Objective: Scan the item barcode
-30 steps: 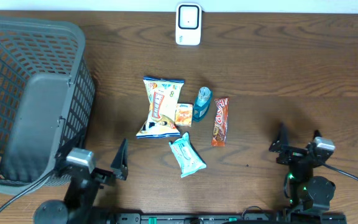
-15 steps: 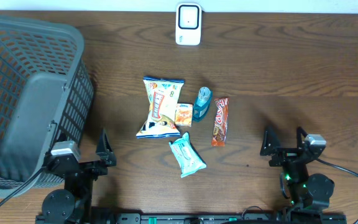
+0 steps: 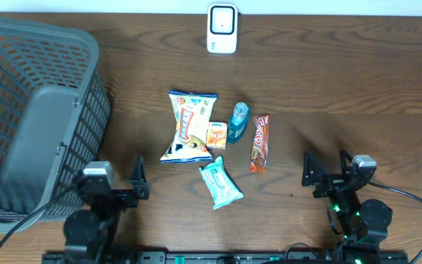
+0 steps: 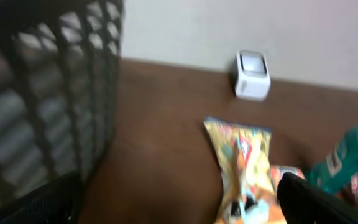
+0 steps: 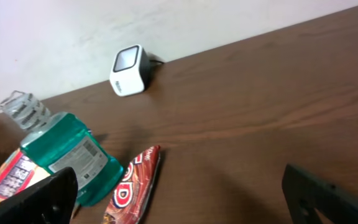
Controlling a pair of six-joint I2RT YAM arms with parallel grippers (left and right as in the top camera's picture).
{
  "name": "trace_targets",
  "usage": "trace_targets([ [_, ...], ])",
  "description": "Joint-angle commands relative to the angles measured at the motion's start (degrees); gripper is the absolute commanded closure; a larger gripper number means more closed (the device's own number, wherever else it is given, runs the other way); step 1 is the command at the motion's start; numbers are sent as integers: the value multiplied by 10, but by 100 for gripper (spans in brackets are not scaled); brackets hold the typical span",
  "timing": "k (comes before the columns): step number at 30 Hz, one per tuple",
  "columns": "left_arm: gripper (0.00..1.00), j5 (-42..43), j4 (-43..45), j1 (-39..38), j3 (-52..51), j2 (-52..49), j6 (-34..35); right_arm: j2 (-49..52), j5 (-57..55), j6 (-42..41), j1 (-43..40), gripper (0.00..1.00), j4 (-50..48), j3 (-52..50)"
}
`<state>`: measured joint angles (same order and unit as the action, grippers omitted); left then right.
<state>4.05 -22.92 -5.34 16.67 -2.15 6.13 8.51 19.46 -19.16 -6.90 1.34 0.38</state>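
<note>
Both claws released, empty: left gripper [image 3: 138, 183] beside basket [image 3: 20, 73], right gripper [image 3: 326, 170] near snack bar [image 3: 260, 142]. Chip bag [image 3: 189, 126], mouthwash bottle [image 3: 238, 122], tissue pack [image 3: 220, 183] clustered mid-table, reachable by either arm. Barcode scanner [image 3: 222, 28] faces them from the far edge.

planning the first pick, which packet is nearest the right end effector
The long red-orange wrapper, rightmost of the cluster beside the teal bottle; the other packets lie farther from the right end effector.

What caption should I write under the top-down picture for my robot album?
Open left hand and right hand face a chip bag, wipes pack, teal bottle, snack bar, basket and scanner.
</note>
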Motion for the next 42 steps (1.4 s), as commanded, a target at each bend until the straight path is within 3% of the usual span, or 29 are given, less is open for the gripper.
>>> trace_targets([
  [1,2,48,16,2,-22,-1,-3,0,38,-26,-2,1,-5,-1],
  [11,2,43,38,2,-69,-1,7,0,53,-92,-2,1,-10,-1],
  [21,2,42,200,2,-165,-1,39,0,56,-95,-2,1,-5,-1],
  [30,2,38,196,3,-164,-3,39,0,145,-95,-2,1,-67,-1],
  [35,2,39,196,2,-164,-3,41,0,189,-90,-2,9,-78,10],
  [42,2,39,196,2,-164,-3,41,15,186,-54,-1,1,25,104],
])
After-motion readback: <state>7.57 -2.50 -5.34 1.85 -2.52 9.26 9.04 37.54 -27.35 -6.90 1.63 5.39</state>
